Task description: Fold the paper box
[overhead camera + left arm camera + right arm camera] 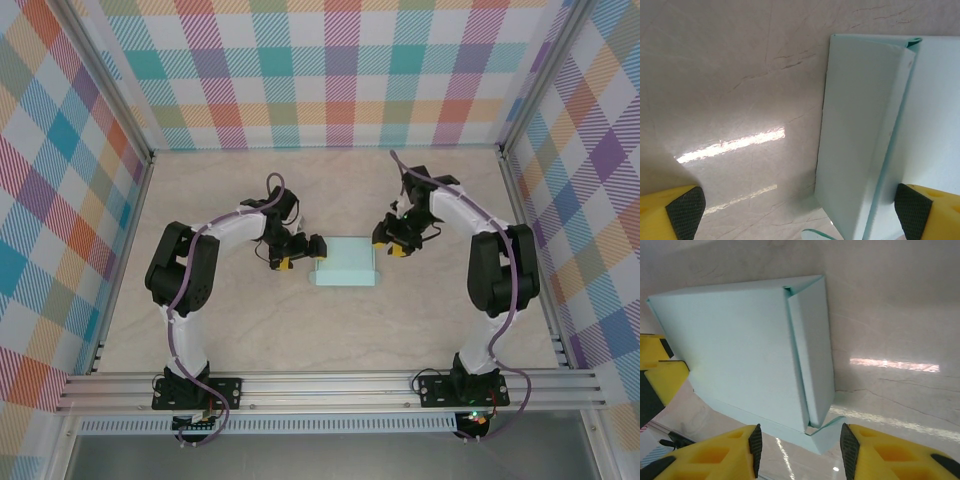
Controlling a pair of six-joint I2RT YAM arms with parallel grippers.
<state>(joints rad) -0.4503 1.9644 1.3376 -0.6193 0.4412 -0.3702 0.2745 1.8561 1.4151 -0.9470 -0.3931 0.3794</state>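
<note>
The paper box (346, 262) is mostly formed; one end flap (810, 360) looks untucked. Left end effector (303, 254) gapes wide beside it; right end effector (390, 243) half-open, empty.

A robot test cell in a lab: a marble-look table (300, 330) is boxed on three sides by plaid-print walls (330, 70). An aluminium rail (330, 385) runs along its near edge, with a left arm (190, 270) and a right arm (500, 265) bolted there.

The pale beige, marble-veined table (250, 330) takes up the middle of the top view, and its glossy surface shows streaks of light. A mint-aqua paper box (346, 262) lies on it near the frame's centre.
</note>
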